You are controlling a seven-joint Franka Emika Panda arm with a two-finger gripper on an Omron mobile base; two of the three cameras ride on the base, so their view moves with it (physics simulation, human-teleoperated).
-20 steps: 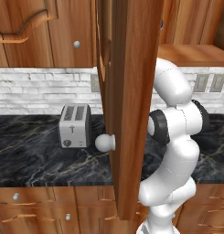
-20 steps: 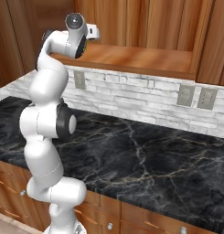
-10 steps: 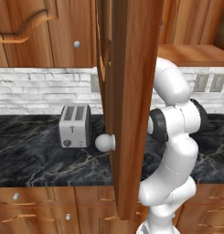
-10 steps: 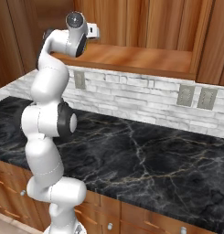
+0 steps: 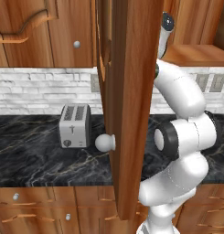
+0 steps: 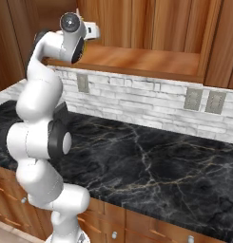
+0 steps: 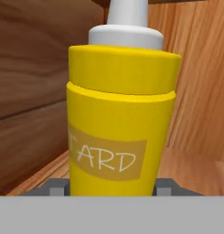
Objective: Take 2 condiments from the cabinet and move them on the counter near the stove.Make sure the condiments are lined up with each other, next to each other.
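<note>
A yellow squeeze bottle [image 7: 120,119] with a white nozzle, one of the condiments, stands upright on the wooden shelf inside the cabinet [image 6: 137,59]. My gripper [image 7: 111,187] is shut on its lower body, one grey fingertip [image 7: 56,186] on each side. In the right base view the hand [image 6: 92,31] reaches high into the cabinet's left corner. The open cabinet door [image 5: 127,105] hides most of the hand in the left base view. Below lies the black marble counter [image 6: 151,161]. The stove is out of view.
A silver toaster [image 5: 75,125] stands on the counter [image 5: 31,155] left of the open door, whose round knob [image 5: 105,142] hangs at counter height. Wall outlets [image 6: 203,100] sit on the white stone backsplash. A wooden side wall stands close to the bottle's left.
The arm stays raised into the cabinet as before. The jaws have closed onto the yellow bottle.
</note>
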